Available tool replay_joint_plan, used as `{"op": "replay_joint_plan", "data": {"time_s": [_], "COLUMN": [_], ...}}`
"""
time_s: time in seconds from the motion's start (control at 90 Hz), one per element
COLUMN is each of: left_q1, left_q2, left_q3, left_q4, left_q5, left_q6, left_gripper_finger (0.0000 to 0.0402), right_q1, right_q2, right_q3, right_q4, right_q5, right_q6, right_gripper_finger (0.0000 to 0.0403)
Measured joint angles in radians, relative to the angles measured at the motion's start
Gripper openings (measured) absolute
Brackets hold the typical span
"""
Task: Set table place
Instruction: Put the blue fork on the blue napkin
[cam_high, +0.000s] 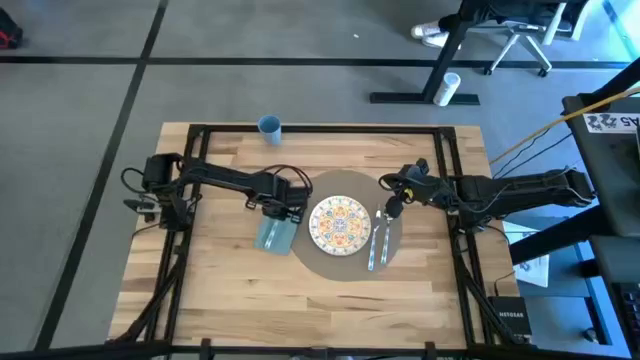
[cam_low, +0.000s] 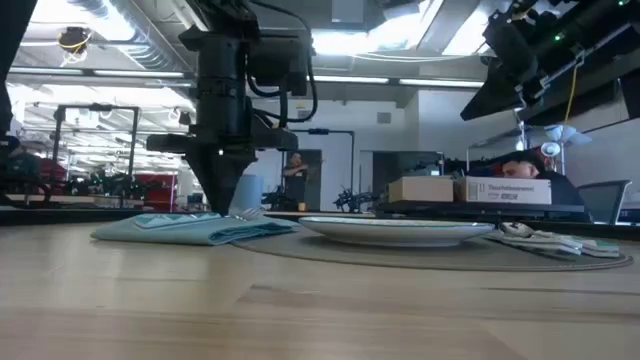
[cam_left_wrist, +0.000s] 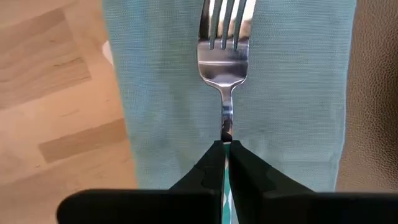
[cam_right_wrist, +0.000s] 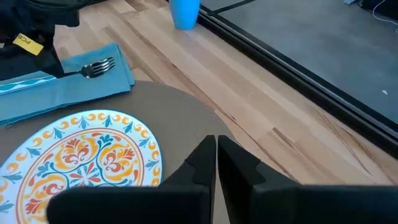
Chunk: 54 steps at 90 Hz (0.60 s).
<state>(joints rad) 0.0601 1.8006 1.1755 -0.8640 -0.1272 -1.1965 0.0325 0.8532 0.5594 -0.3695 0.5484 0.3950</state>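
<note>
Grey office floor surrounds my large light-wood butcher-block table (cam_high: 220, 290) with its black frame, and a blue cup (cam_high: 270, 126) stands near the far edge. At the middle lies the big round grey-brown placemat (cam_high: 340, 262), carrying a small colourful patterned plate (cam_high: 340, 222); more cutlery (cam_high: 379, 240) lies on the mat to the plate's right.

My left gripper (cam_left_wrist: 225, 144) is low over the folded teal cloth napkin (cam_left_wrist: 280, 93), which sits just left of the plate with one side lapping onto the mat's left edge. Its fingers are pinched shut on the thin handle of a silver fork (cam_left_wrist: 225, 59). The fork's long axis runs straight out from the fingers, tines away from them, along the napkin's length — that alignment is what the next move turns on, as I judge it: lower and let go so the fork settles lengthwise on the cloth. From the low view I cannot tell whether the fork already touches the napkin.

My right gripper (cam_right_wrist: 216, 144) waits over the placemat's far right part, beside the plate, fingers together on nothing. The left arm is plainly the one to finish this.
</note>
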Motion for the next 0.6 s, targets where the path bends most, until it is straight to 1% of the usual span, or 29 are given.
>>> {"op": "replay_joint_plan", "data": {"time_s": [0.244,0.433,0.6], "left_q1": [0.000,-0.001,-0.002], "left_q2": [0.002,0.002,0.002], "left_q3": [-0.022,-0.040,-0.041], "left_q4": [0.046,0.037,0.039], "left_q5": [-0.009,-0.013,-0.013], "left_q6": [-0.002,-0.031,-0.016], "left_gripper_finger": [0.0000,0.0000,0.0000], "right_q1": [0.000,0.000,0.000], "right_q2": [0.000,0.000,0.000], "right_q3": [0.000,0.000,0.000], "right_q4": [0.000,0.000,0.000], "right_q5": [0.000,0.000,0.000], "right_q6": [0.000,0.000,0.000], "right_gripper_finger": [0.0003,0.0003,0.0003]}}
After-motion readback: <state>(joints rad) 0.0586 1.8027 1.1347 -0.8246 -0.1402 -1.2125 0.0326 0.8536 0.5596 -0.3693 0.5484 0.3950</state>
